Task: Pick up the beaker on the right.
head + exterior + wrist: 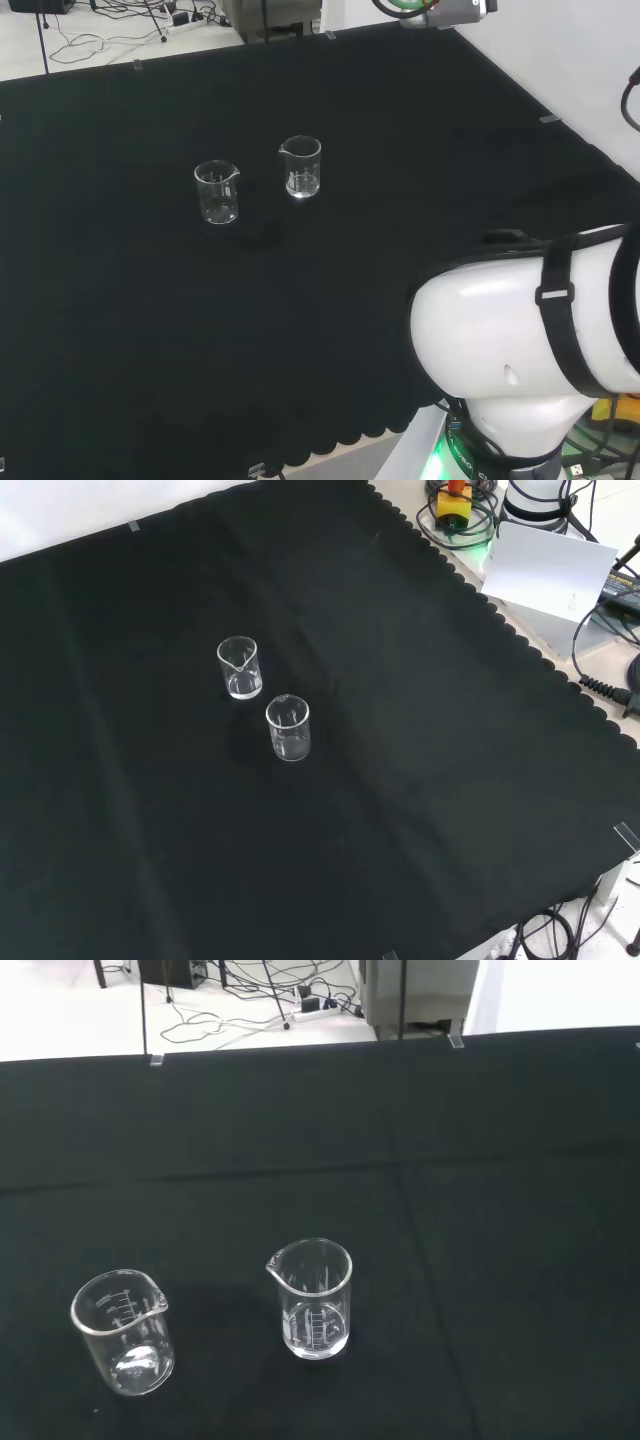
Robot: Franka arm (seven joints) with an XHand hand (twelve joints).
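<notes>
Two clear beakers stand upright on the black cloth (120, 330), near each other but not touching, one holding a little clear liquid, the other apparently empty.

Head view: one beaker sits to the left and slightly nearer the camera, the other to the right and a little farther off. The right-hand one is taken as the target beaker (301, 167); the left-hand one is the other beaker (217, 192). The spout of the target beaker points to the view's left, toward its neighbour.

Front view: the pair stand one behind the other. The target beaker (239, 667) is higher in the picture, the other beaker (288, 728) lower and to the right.

Wrist view: the target beaker (313, 1300) stands just below the picture's middle, with the other beaker (123, 1332) beside it. Graduation marks show on both. Open cloth lies all round the target beaker except on the neighbour's side.

The state of the fingers cannot be told from these pictures. The arm's white link (520, 340) fills the lower right of the head view, well apart from both beakers.

Judgement: the reach has not begun. The target beaker lies ahead of the wrist camera and below it, its long axis vertical. The approach likely needs to come from the side away from the other beaker, so as not to knock it.
</notes>
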